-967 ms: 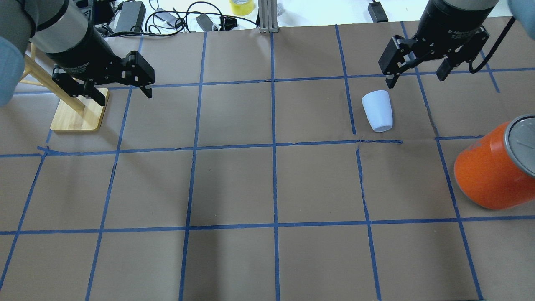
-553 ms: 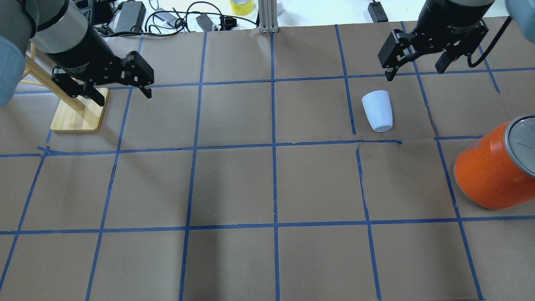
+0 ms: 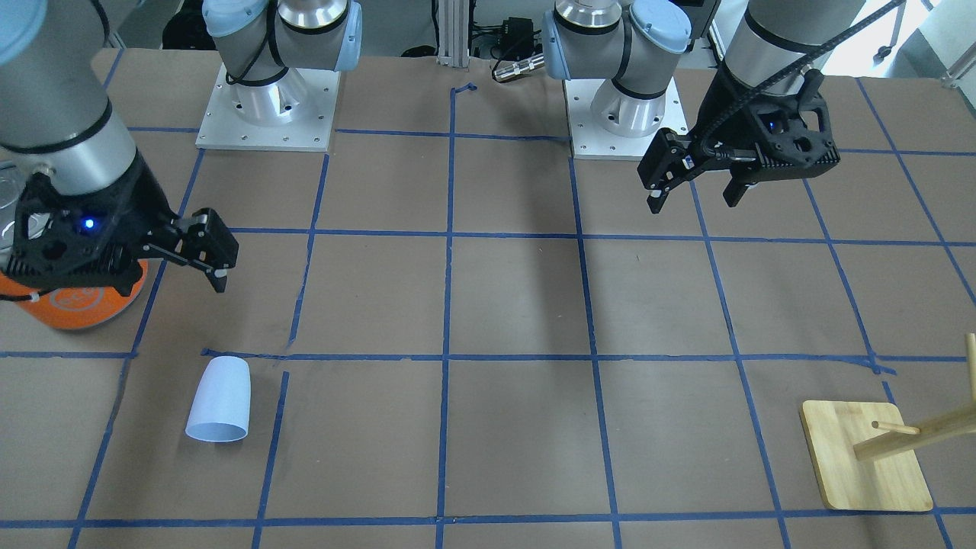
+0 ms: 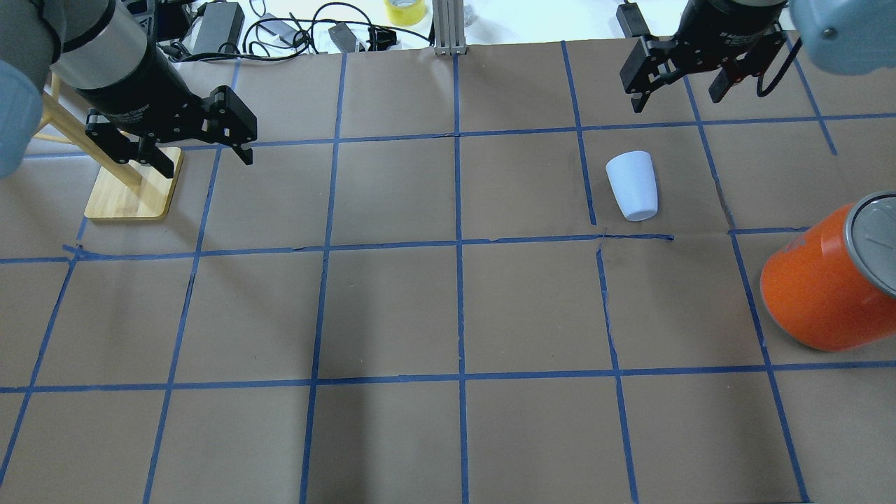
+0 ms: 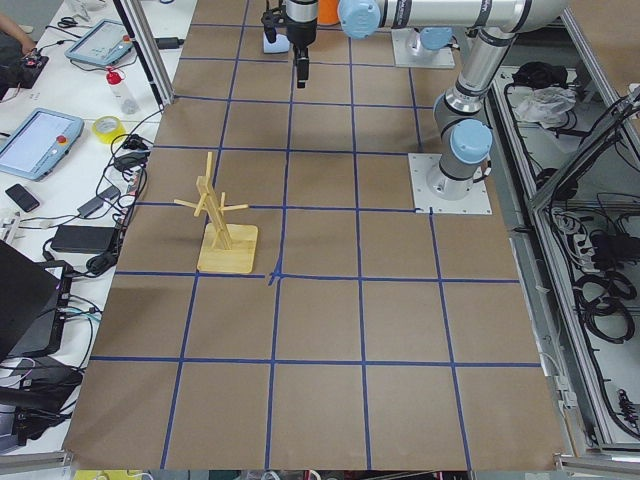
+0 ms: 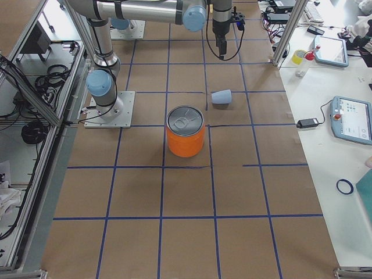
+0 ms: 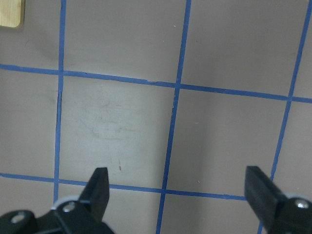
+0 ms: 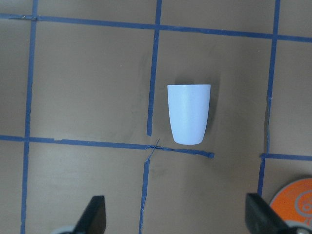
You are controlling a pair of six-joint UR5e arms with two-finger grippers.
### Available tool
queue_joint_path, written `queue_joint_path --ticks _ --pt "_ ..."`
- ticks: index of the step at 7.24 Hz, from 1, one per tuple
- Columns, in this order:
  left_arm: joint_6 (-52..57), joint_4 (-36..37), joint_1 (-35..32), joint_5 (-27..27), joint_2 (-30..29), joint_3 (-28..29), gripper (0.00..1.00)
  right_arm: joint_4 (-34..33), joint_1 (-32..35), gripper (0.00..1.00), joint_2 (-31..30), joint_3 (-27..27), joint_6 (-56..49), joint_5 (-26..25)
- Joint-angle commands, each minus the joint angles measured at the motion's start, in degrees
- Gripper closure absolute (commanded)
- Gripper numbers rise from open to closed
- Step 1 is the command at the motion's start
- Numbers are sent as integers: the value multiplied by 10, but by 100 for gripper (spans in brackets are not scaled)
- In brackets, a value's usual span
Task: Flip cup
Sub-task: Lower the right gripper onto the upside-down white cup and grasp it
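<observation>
Standing closest to the robot on the brown paper-covered table [image 4: 392, 315], the orange can [image 4: 819, 294] with its silver top sits upright at the right edge of the overhead view. Beyond the can and off to its left, the cup [image 4: 631, 186] lies on its side, its rounded base pointing back toward the can's side of the table and its wide mouth pointing away. It touches nothing but the paper, just beside a strip of blue tape. Far to the can's left, across the table and about as far out as the cup, the left gripper [image 4: 208, 166] hangs with its fingers spread and empty, next to a wooden stand [image 4: 129, 196]. Close to the can, short of the cup's base end, the right gripper [image 4: 675, 103] hovers above the table with its fingers wide apart and nothing between them. It is clear of the cup. In the right wrist view the cup [image 8: 189, 113] lies ahead of the fingertips [image 8: 95, 217].
</observation>
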Motion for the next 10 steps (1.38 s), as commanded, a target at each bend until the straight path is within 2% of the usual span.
queue_joint_path --ticks 1,3,6,10 --pt "2 0 0 1 3 0 0 -103 -18 0 91 1 -4 -5" --pt "4 3 0 -7 -3 0 0 -161 -19 0 139 22 0 -4" --pt "5 3 0 -3 3 0 0 -275 -35 0 154 103 -9 -3" --pt "5 1 2 2 5 0 0 -273 -36 0 186 116 -8 5"
